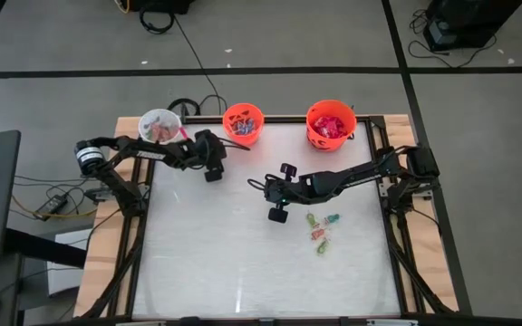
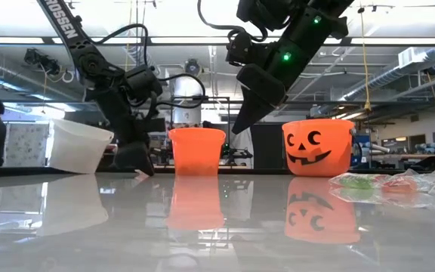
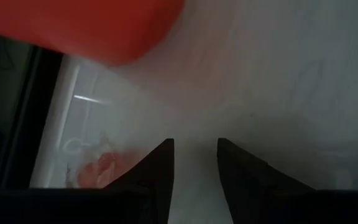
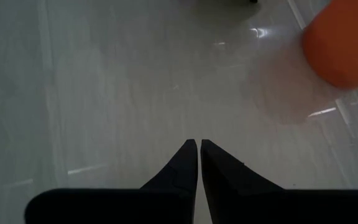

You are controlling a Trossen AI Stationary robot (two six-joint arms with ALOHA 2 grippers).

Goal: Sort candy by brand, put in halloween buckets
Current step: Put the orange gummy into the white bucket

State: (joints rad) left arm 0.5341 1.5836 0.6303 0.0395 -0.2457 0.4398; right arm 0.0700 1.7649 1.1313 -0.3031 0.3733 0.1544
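Sorting stands between picks: left gripper (image 1: 213, 174), fingers parted and empty, hangs near the white bucket (image 1: 160, 125), right gripper (image 1: 277, 215), fingers pressed together, must open over remaining candy (image 1: 321, 230) right of centre.

Right gripper over bare tabletop, fingers together

The right gripper (image 4: 198, 144) hangs above the pale, glossy table (image 4: 117, 93), its two dark fingers (image 4: 179, 171) tapering to tips that almost meet, with only a thin slit between them and nothing held. Part of an orange bucket (image 4: 344, 40) stands well apart from the tips, its reddish reflection on the surface beside it.
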